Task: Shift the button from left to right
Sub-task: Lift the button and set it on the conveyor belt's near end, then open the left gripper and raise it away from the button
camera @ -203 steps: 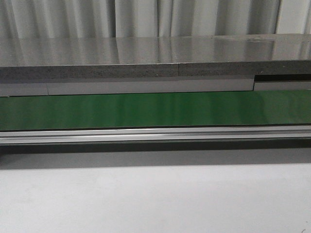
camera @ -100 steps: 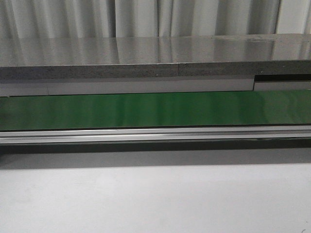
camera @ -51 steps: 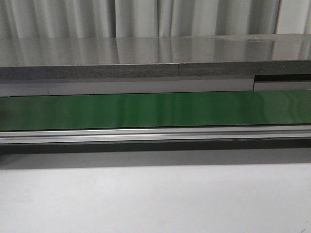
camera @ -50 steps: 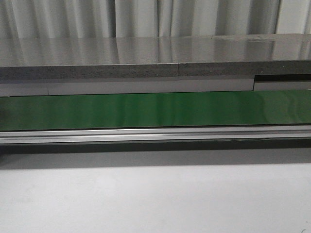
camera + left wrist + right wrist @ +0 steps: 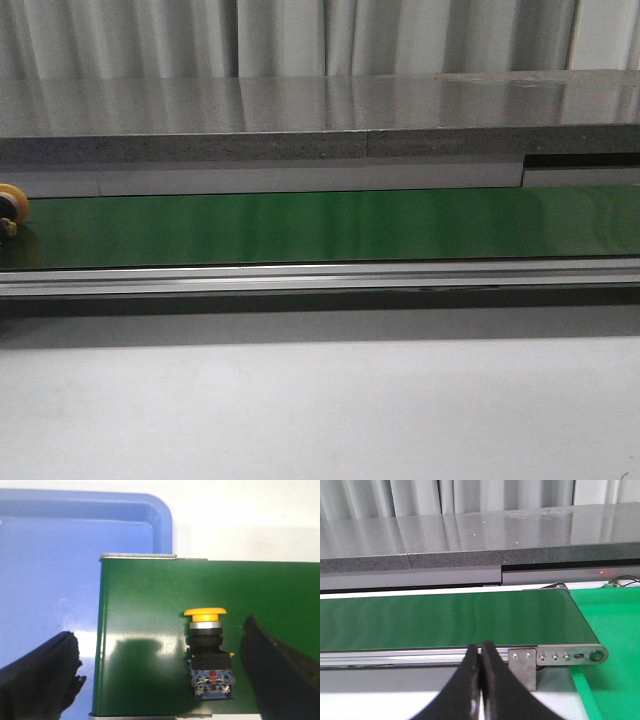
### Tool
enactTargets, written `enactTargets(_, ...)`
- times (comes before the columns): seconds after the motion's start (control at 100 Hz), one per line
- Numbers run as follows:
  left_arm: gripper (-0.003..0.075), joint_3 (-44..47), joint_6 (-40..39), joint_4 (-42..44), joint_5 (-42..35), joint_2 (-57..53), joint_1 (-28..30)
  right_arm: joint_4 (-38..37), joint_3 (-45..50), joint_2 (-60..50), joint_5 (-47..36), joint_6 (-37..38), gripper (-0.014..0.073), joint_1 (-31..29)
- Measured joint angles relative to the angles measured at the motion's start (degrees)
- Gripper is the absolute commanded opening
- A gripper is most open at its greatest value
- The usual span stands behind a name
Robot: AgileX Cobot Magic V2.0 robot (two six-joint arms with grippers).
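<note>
The button [image 5: 208, 652] lay on its side on the green belt [image 5: 165, 605], near the belt's left end, just inside the end edge beyond which the blue tray [image 5: 45, 580] sat. Its long axis ran across the belt: yellow cap toward the far side, black body w/ small coloured marks toward the near rail.

The left claw [image 5: 165, 670] was spread wide, one dark finger [image 5: 40, 675] off the belt end over the tray, the other on the belt side past the button. So the button sat betw. the fingers but nearer the belt-side one, not centred. Nothing touched it. Judging by this, the left arm was by far the nearer one, and the grip line already ran across the button's long axis, so a pinch on the body would need a small shift toward the belt side, then a drop; how high the fingers hung can't be told.

Front view showed only a sliver of the button [image 5: 12, 209] at the belt's [image 5: 320, 228] left end, no arms at all. Only the left wrist view gave the button's pose and the finger gap.

The right claw [image 5: 481, 680] was pressed together, holding nothing, hanging at the near rail close to the belt's right end roller [image 5: 592, 655], w/ a green mat [image 5: 615, 645] beyond. Button not seen there: well apart from it.
</note>
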Motion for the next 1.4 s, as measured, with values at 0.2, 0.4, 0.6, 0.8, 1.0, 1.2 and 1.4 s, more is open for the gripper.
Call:
enactTargets(0.2,0.0627,11.0,0.0,-0.1,-8.6,-13.8,-3.3,0.0,0.0,0.0,0.0,0.0,-0.0066,0.0)
enactTargets(0.4,0.0627,23.1,0.0,-0.3,-16.7,-27.6,-6.1,0.0,0.0,0.0,0.0,0.0,-0.0066,0.0)
enactTargets(0.6,0.0627,36.6,0.0,-0.4,-25.8,-41.6,-6.5,0.0,0.0,0.0,0.0,0.0,-0.0066,0.0)
enactTargets(0.8,0.0627,47.0,0.0,-0.5,-31.8,-56.7,-6.5,0.0,0.0,0.0,0.0,0.0,-0.0066,0.0)
enactTargets(1.0,0.0627,51.8,0.0,-0.5,-32.3,-66.3,-6.5,0.0,0.0,0.0,0.0,0.0,-0.0066,0.0)
enactTargets(1.2,0.0613,53.0,0.0,-0.5,-32.3,-68.3,-6.5,0.0,0.0,0.0,0.0,0.0,-0.0066,0.0)
enactTargets(1.4,0.0413,53.0,0.0,-0.5,-32.4,-68.3,-6.5,0.0,0.0,0.0,0.0,0.0,-0.0066,0.0)
